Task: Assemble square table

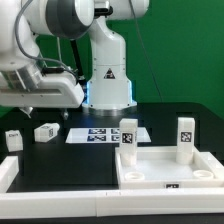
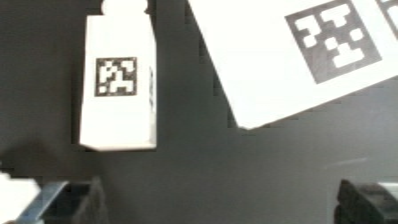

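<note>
Hanging above the left part of the table [image 1: 70,165], the gripper [image 1: 30,104] in the exterior view is clear of everything beneath it. Its fingers are too small there to judge. Two loose parts lie below it, apart from each other. A small leg [image 1: 14,140] sits closest to the table's left edge. A second leg [image 1: 45,130] lies just beside the marker board [image 1: 100,135], which is flat at the table's middle in front of the robot base [image 1: 108,75].

The square panel [image 1: 165,168] lies flat toward the table's front right corner, with a black-and-white tag on its front edge. An upright leg [image 1: 129,135] stands at its far corner nearer the marker board, and another upright leg [image 1: 185,137] stands at its far right corner. Whether they are fastened cannot be told. A plain white bar [image 1: 8,172] lies along the table's front left edge.

In the wrist view the gripper [image 2: 214,200] is spread wide. Its dark fingertips [image 2: 63,200] are well apart, with only bare table between them, and it grips nothing. Beyond them a tagged leg [image 2: 119,85] lies on the dark table with its tag facing the camera. Near it, not touching, a corner of the marker board [image 2: 294,60] shows one tag.
</note>
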Controlling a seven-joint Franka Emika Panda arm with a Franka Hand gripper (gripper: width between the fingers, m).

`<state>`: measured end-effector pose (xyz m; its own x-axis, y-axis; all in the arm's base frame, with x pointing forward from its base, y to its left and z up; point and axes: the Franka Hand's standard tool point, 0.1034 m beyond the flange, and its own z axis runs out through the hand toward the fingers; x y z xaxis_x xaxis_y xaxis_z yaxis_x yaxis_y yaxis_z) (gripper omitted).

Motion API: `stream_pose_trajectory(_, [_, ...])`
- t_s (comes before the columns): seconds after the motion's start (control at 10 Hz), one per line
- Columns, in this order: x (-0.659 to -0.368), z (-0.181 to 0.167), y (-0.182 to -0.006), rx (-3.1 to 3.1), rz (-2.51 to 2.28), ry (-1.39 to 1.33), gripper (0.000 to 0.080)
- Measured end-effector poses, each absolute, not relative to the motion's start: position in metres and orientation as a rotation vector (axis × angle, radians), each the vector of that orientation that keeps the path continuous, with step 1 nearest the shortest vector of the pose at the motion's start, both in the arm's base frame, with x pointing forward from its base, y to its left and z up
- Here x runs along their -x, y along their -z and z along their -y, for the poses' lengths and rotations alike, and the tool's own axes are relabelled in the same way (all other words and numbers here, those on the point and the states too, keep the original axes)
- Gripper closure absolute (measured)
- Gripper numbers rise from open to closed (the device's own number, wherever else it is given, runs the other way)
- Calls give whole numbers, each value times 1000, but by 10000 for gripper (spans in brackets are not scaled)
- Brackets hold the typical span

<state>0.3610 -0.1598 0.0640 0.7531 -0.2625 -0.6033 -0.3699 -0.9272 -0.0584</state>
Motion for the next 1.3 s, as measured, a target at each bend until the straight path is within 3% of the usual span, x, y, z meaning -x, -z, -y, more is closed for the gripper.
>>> stream_pose_trajectory(0.2, [-355,160,-60,2673,-487,-1119,151])
stream_pose_trajectory(0.4, [-339,179,-45,2569,-487,-1286,151])
stream_pose_trajectory(0.9, [-334,185,-41,2563,-487,-1298,151])
stream_pose_trajectory(1.3, [-306,183,-20,2545,-507,-1334,151])
